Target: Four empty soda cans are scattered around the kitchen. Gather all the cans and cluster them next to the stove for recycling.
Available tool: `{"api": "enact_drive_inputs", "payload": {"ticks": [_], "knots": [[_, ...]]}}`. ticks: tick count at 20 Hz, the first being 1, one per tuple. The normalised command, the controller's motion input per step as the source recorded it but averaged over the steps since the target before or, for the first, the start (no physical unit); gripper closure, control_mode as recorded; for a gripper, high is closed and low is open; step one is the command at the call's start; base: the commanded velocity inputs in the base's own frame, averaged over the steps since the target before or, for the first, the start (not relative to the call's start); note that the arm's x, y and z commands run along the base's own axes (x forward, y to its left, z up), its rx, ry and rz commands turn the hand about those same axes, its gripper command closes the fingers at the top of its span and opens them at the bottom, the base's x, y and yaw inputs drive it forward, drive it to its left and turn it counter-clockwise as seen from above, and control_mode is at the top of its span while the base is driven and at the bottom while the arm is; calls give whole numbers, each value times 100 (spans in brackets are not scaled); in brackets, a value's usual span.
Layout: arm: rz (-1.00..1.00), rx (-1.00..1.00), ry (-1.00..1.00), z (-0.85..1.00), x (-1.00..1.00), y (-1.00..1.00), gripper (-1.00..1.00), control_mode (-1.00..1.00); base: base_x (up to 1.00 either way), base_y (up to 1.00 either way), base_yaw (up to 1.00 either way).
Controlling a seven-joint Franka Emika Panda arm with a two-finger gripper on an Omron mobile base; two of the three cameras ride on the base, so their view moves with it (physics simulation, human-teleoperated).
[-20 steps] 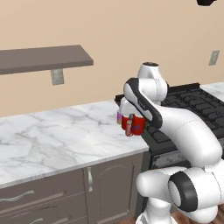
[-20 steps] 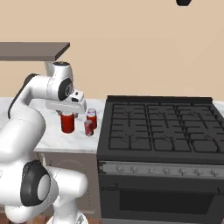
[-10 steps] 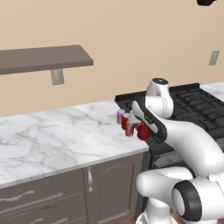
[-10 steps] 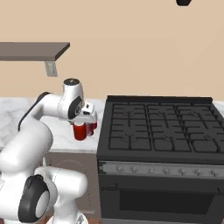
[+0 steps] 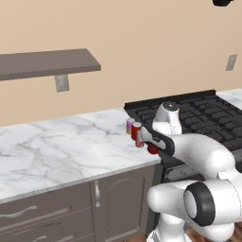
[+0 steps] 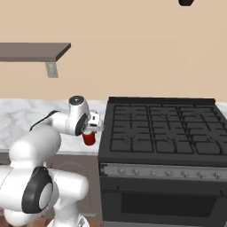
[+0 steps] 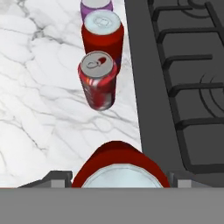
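Observation:
My gripper [image 7: 117, 180] is shut on a red soda can [image 7: 117, 164], whose silver top fills the bottom of the hand view between the fingertips [image 7: 57, 178]. Ahead of it a row of three soda cans stands on the marble counter [image 7: 43, 87], along the stove's left edge [image 7: 179, 87]: a red one [image 7: 98, 85], a second red one [image 7: 103, 37] and a purple one [image 7: 96, 6]. From the left base view the gripper [image 5: 150, 144] holds its can [image 5: 152, 149] low by the counter's front edge, beside the stove [image 5: 198, 113]. The right base view shows the held can [image 6: 89, 138] under the hand.
A brown shelf [image 5: 47, 64] hangs on the beige wall over the counter's left part. Dark cabinet doors and drawers [image 5: 113, 208] sit below the counter. The oven front [image 6: 164, 199] lies under the burners.
The arm has swung the held red can down and toward the stove, nearer the counter's front edge. The other cans have stayed in place.

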Motion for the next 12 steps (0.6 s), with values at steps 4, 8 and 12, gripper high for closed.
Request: {"api": "enact_drive_inputs", "payload": {"ticks": [4, 8, 12], "knots": [[0, 1, 3, -12, 22, 1, 100, -100, 0, 0, 0], [0, 2, 0, -12, 19, 6, 100, -100, 0, 0, 0], [0, 5, 3, -20, 29, 6, 100, -100, 0, 0, 0]]}}
